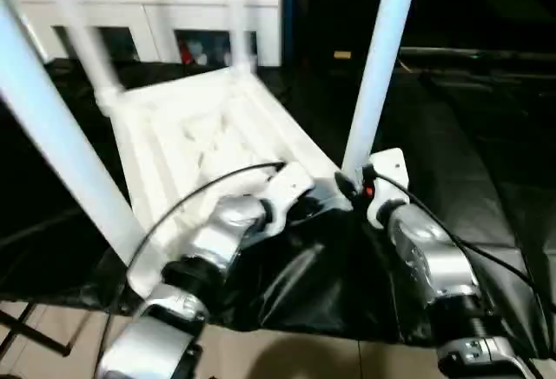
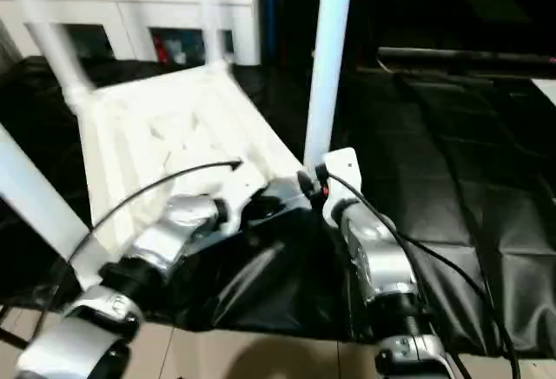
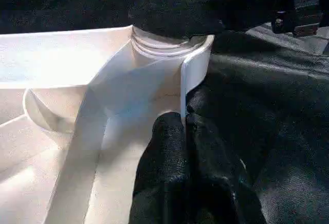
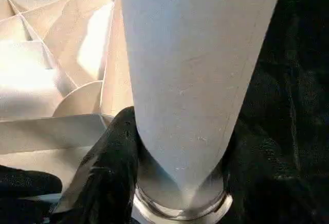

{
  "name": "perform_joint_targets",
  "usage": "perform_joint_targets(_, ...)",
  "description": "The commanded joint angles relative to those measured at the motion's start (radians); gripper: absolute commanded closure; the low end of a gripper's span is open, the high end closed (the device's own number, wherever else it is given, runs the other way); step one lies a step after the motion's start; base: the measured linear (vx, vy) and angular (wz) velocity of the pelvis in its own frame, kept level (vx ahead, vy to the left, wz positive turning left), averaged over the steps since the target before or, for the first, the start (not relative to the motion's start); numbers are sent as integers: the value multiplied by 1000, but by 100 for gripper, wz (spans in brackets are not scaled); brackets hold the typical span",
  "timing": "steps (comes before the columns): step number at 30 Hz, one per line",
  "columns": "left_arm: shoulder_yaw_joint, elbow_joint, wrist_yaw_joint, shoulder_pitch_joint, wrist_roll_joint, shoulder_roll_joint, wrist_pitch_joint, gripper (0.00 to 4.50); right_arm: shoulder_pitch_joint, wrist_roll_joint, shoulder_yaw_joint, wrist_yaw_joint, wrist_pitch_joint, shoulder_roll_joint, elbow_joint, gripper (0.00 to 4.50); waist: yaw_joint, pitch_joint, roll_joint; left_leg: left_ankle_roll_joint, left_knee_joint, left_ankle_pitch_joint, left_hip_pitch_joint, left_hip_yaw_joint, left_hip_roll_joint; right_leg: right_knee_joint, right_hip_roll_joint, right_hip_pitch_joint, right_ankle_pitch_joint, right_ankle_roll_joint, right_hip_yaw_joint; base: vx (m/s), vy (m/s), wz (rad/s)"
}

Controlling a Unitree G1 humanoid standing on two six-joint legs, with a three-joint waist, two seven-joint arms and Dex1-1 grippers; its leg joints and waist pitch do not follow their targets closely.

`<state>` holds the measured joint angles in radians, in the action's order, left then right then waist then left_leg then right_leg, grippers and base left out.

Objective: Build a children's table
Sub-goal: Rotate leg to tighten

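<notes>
With both forearms reaching forward, my right gripper (image 4: 177,183) clamps the near right leg (image 1: 382,57) of the upturned children's table (image 1: 200,136) at its socket, and my left gripper (image 3: 180,147) pinches the rim (image 3: 193,72) beside it.

A black sheet (image 1: 486,188) covers the bench. A white cabinet (image 1: 165,14) stands behind its far edge.

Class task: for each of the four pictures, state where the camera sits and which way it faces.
Left eye, right eye: on the head, facing forward and down at the upturned table top over both silver forearms.
Left wrist: along the shut left claw pinching the raised rim.
Right wrist: along the right claw around the leg.
Both wrist views share this leg's corner socket.
</notes>
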<state>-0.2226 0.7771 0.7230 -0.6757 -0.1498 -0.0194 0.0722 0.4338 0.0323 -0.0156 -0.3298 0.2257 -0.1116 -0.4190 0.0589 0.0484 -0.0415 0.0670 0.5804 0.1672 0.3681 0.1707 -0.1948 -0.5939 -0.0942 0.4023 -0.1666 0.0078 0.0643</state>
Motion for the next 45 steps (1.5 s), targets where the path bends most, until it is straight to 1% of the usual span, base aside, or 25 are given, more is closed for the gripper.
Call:
perform_joint_targets(1, -57, -34, 53, -57, 23, 56, -88, 450, 2, 44, 96, -87, 15, 78, -26, 175, 7, -65, 16, -44, -67, 259, -1, -3, -15, 83, -43, -50, -284, -184, -32, 0, 0, 0)
perform_joint_targets(2, -56, -36, 68, -56, 23, 46, -96, 450, -4, 54, 83, -106, 20, 73, -17, 175, 6, -65, 14, -45, -67, 259, -1, -3, -16, 82, -43, -50, -280, -187, -32, 0, 0, 0)
perform_joint_targets(4, -54, -42, 113, -50, 29, 19, -113, 450, -21, 49, 77, -142, 21, 41, 3, 155, 5, -66, 15, -50, -67, 261, -1, -3, -17, 82, -43, -50, -277, -191, -31, 0, 0, 0)
perform_joint_targets(6, -55, -44, 123, -48, 31, 13, -114, 450, -25, 49, 79, -150, 20, 31, 6, 146, 6, -65, 14, -50, -68, 263, -1, -3, -18, 82, -43, -51, -280, -191, -31, 0, 0, 0)
perform_joint_targets(8, -60, -72, 195, -30, 47, -24, -138, 450, -58, 51, 97, -223, 13, -30, 45, 118, 9, -67, 14, -53, -68, 264, -4, -3, -20, 82, -44, -51, -274, -192, -32, 0, 0, 0)
perform_joint_targets(12, -56, -90, 280, -16, 70, -70, -146, 450, -99, 47, 131, -351, -23, -123, 70, 118, 16, -68, 12, -65, -65, 246, -4, -1, -25, 74, -45, -50, -208, -225, -34, 0, 0, 0)
perform_joint_targets(13, -56, -95, 303, -13, 78, -81, -151, 450, -106, 52, 136, -387, -27, -144, 76, 118, 23, -67, 14, -70, -64, 242, -4, 1, -25, 72, -45, -51, -196, -236, -34, 0, 0, 0)
perform_joint_targets(14, -56, -95, 303, -13, 78, -81, -151, 450, -106, 52, 136, -387, -27, -144, 76, 118, 26, -67, 14, -70, -65, 245, -5, 1, -25, 72, -45, -50, -205, -236, -34, 0, 0, 0)
perform_joint_targets(15, -53, -107, 351, -8, 94, -100, -151, 450, -118, 73, 135, -457, -31, -179, 100, 118, 32, -66, 17, -68, -65, 251, -7, 2, -26, 73, -47, -50, -224, -233, -34, 0, 0, 0)
perform_joint_targets(16, -53, -107, 351, -8, 94, -100, -151, 450, -118, 73, 135, -457, -31, -179, 100, 118, 38, -65, 19, -69, -66, 252, -7, 1, -28, 72, -49, -50, -237, -230, -35, 0, 0, 0)
perform_joint_targets(17, -51, -116, 401, -2, 111, -123, -158, 450, -129, 89, 134, -534, -28, -212, 121, 118, 38, -64, 17, -67, -66, 254, -7, 1, -29, 73, -48, -48, -241, -229, -35, 0, 0, 0)
perform_joint_targets(18, -51, -116, 401, -2, 111, -123, -158, 450, -129, 89, 134, -534, -28, -212, 121, 118, 42, -65, 21, -69, -66, 250, -5, 1, -29, 71, -48, -51, -241, -226, -35, 0, 0, 0)
perform_joint_targets(19, -48, -116, 428, 0, 119, -137, -162, 450, -138, 101, 141, -581, -25, -237, 136, 118, 44, -65, 20, -70, -66, 251, -5, 2, -30, 72, -48, -49, -243, -225, -35, 0, 0, 0)
perform_joint_targets(21, -47, -119, 463, 4, 131, -155, -159, 450, -148, 123, 155, -638, -17, -267, 160, 118, 49, -65, 24, -72, -66, 246, -6, 2, -32, 70, -48, -50, -241, -225, -34, 0, 0, 0)
perform_joint_targets(23, -47, -119, 487, 7, 140, -170, -158, 450, -158, 145, 166, -686, -5, -291, 184, 118, 55, -65, 21, -74, -65, 244, -7, 3, -34, 70, -50, -47, -243, -227, -36, 0, 0, 0)
perform_joint_targets(24, -46, -117, 495, 8, 141, -173, -159, 450, -161, 150, 168, -701, 0, -297, 191, 132, 58, -64, 28, -76, -65, 239, -6, 4, -32, 70, -49, -48, -251, -223, -35, 0, 0, 0)
perform_joint_targets(25, -46, -117, 513, 11, 143, -182, -158, 450, -167, 159, 176, -732, 13, -310, 207, 150, 60, -64, 27, -72, -66, 237, -5, 4, -34, 69, -50, -46, -259, -221, -35, 0, 0, 0)
perform_joint_targets(32, -45, -129, 565, 24, 160, -200, -138, 450, -174, 165, 194, -795, 16, -335, 211, 197, 68, -63, 32, -62, -67, 239, -4, 3, -33, 71, -53, -46, -286, -210, -35, 0, 0, 0)
perform_joint_targets(34, -48, -136, 582, 29, 165, -206, -132, 450, -176, 169, 198, -799, 20, -338, 217, 201, 69, -63, 31, -61, -67, 237, -4, 3, -34, 71, -52, -46, -290, -206, -35, 0, 0, 0)
perform_joint_targets(35, -50, -136, 587, 31, 165, -209, -133, 450, -178, 171, 199, -802, 22, -339, 219, 203, 69, -64, 28, -60, -67, 235, -5, 2, -35, 70, -53, -45, -284, -208, -35, 0, 0, 0)
perform_joint_targets(36, -52, -134, 589, 31, 165, -212, -135, 450, -180, 173, 200, -804, 25, -339, 224, 203, 68, -64, 29, -61, -67, 232, -5, 3, -34, 70, -51, -44, -275, -210, -35, 0, 0, 0)
perform_joint_targets(37, -52, -133, 589, 32, 165, -213, -136, 450, -182, 173, 200, -804, 26, -339, 226, 204, 68, -64, 26, -59, -67, 233, -5, 3, -34, 70, -50, -44, -268, -212, -36, 0, 0, 0)
perform_joint_targets(40, -52, -128, 592, 31, 168, -214, -135, 450, -194, 178, 200, -801, 36, -335, 244, 205, 69, -64, 28, -56, -67, 236, -6, 3, -34, 70, -51, -45, -272, -211, -35, 0, 0, 0)
perform_joint_targets(43, -46, -102, 553, 17, 156, -196, -141, 450, -208, 187, 196, -765, 65, -311, 259, 206, 71, -64, 28, -56, -67, 236, -7, 3, -34, 70, -52, -44, -277, -210, -36, 0, 0, 0)
perform_joint_targets(45, -42, -84, 501, 8, 144, -174, -139, 450, -212, 175, 193, -711, 73, -284, 257, 206, 74, -63, 25, -48, -68, 240, -7, 2, -34, 71, -50, -44, -276, -206, -36, 0, 0, 0)
